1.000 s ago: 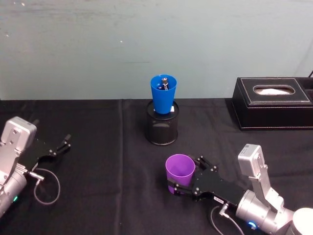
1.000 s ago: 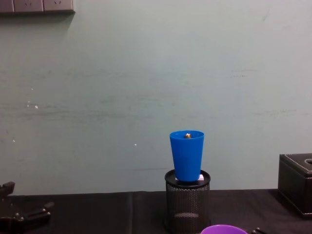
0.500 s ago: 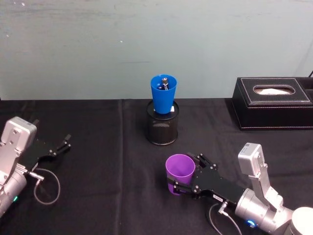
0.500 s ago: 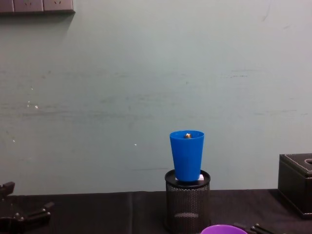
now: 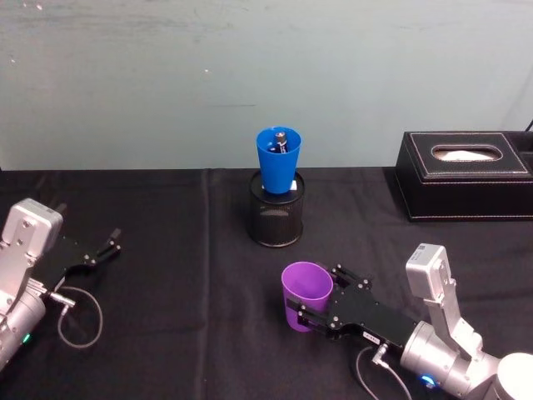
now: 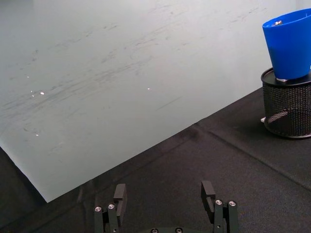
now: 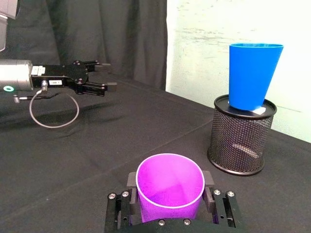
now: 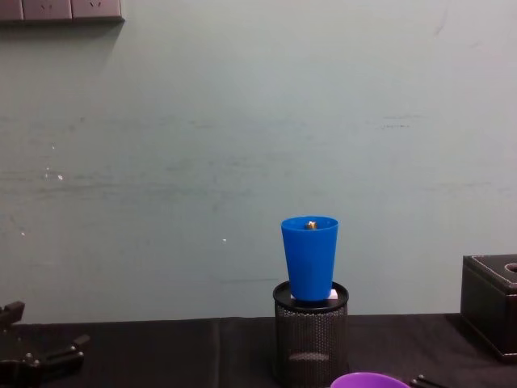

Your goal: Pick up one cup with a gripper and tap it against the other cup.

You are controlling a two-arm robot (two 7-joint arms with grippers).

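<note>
left gripper [image 5: 108, 242]: parked low over the left of the surface [image 5: 166, 292], well apart from both cups; fingers spread wide with nothing between them, seen plainly in the left wrist view [image 6: 164, 194].
pen holder [image 5: 276, 221]: black wire mesh, upside down at the back middle of the surface. its closed base is on top, under the blue cup, a small white slip [image 7: 260, 110] sits at its rim beside that cup, and something thin shows dimly through the mesh; what it is i cannot tell.
blue cup [image 5: 278, 162]: upright, its base resting on top of the upturned pen holder, so it stands higher than the purple one. a small dark thing with a pale tip [image 5: 281, 136] shows inside near the rim.
purple cup [image 5: 306, 293]: near the front, right of centre, in front of the pen holder and apart from it, mouth up. the right wrist view [image 7: 169, 187] shows it empty. whether its base is clear of the surface i cannot tell.
right gripper [image 5: 315, 293]: reaches in from the lower right, low to the surface, one finger pressed on each side of the purple cup's wall, so it holds the cup.
step in hand: the grasp looks made; this reads as the start of the lift, with the tap not yet done.
next move: likely raise the purple cup to the height of the blue cup's wall, carry it forward, and touch it lightly, since the blue cup only rests on the holder and a hard knock could tip it.
tissue box [image 5: 462, 179]: black, at the back right, white tissue in its slot, clear of the likely path.
</note>
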